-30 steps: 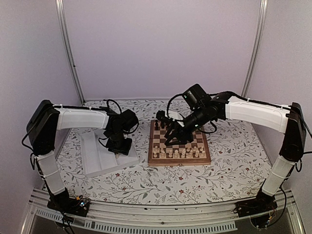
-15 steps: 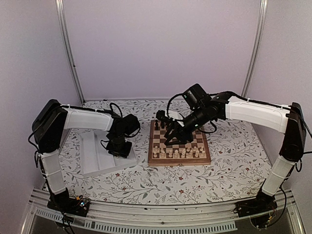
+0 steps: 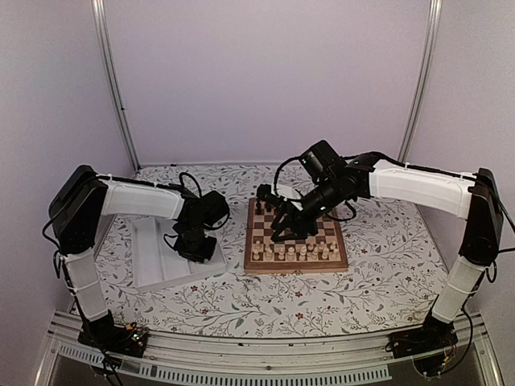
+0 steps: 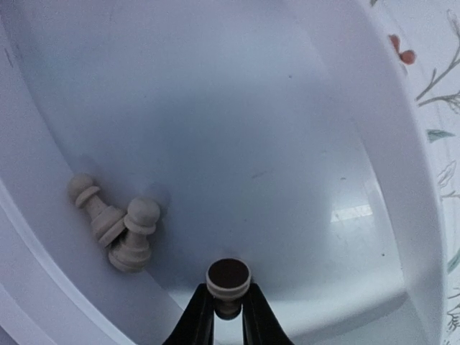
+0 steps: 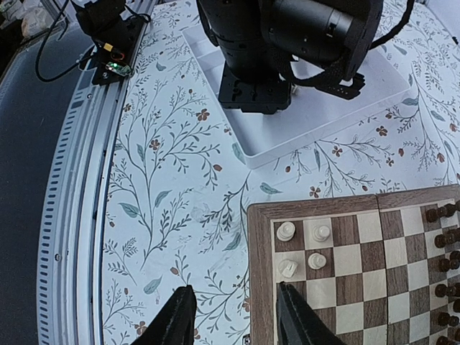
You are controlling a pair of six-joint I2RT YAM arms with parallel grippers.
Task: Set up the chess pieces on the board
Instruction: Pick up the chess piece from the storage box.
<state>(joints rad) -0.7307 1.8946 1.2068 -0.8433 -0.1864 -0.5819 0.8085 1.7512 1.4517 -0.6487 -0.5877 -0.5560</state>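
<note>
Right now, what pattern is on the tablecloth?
A leafy floral vine print on the tablecloth, clearest in the right wrist view.

Your worktop (image 3: 370,273) wears a floral-print cover. On it, the board (image 3: 295,261) lies at centre, toward the far edge; the white tray (image 3: 153,265) lies left of it.

Soft even light, sharp overhead; tray (image 4: 374,100) curved, glare patch.

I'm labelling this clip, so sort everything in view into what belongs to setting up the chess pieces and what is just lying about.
Part of the job:
- chessboard
- cream pawn in the left gripper
- two loose cream pawns in the white tray
- cream pieces on the board's corner
- right gripper, open at the board's edge

Just lying about:
- floral tablecloth
- dark chessmen
</note>
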